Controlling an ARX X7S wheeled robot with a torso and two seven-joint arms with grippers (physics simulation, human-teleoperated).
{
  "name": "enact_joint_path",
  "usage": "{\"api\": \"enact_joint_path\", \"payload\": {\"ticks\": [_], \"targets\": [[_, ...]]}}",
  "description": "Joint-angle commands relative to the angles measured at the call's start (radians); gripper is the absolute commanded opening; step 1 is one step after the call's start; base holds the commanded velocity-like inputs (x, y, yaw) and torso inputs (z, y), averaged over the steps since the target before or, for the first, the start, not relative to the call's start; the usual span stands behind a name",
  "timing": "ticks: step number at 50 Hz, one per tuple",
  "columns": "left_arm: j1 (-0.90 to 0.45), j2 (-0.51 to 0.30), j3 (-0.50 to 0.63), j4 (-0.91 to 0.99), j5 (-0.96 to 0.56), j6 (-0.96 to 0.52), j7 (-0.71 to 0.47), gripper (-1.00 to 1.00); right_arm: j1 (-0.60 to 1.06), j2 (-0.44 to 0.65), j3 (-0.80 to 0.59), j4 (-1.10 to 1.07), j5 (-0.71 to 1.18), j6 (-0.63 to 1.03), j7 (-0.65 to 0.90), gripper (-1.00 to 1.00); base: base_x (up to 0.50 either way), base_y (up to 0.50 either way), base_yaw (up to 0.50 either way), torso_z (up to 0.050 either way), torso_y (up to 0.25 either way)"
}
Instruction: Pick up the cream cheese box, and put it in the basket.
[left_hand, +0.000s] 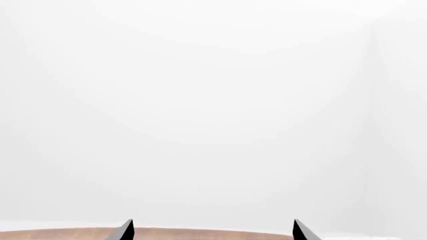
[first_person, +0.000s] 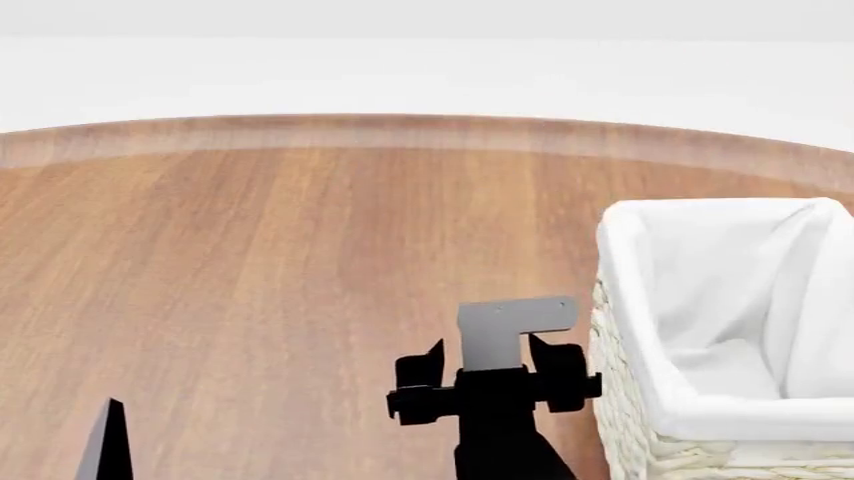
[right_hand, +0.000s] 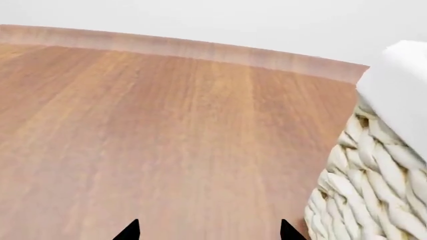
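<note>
Box not in view; nothing looks done yet.

Left wrist view: left gripper (left_hand: 212, 231) fingers spread, empty, facing blank white past the table (left_hand: 200, 233) edge.
Head view: basket (first_person: 641, 440) just beside the right gripper (first_person: 491, 360); its lining shows no cream cheese box. Bare table lies ahead.
Right wrist view: fingers parted, empty; wicker close alongside.

Right arm (first_person: 494, 430) matte black, blocky, topped by a grey L-shaped bracket (first_person: 507, 325); black pointed fingertips (right_hand: 130, 231) on both grippers
</note>
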Motion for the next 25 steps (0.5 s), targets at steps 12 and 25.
{"api": "enact_joint_path", "payload": {"ticks": [12, 25], "targets": [[0.002, -0.016, 0.015, 0.002, 0.002, 0.011, 0.002, 1.0, -0.065, 0.0, 0.003, 0.008, -0.041, 0.004, 0.003, 1.0, 0.0, 0.0, 0.0, 0.0, 0.0], [0.002, -0.019, 0.025, -0.002, 0.009, 0.018, 0.0, 1.0, -0.08, 0.0, 0.1, 0.014, -0.126, 0.022, -0.002, 1.0, 0.0, 0.0, 0.0, 0.0, -0.093]]}}
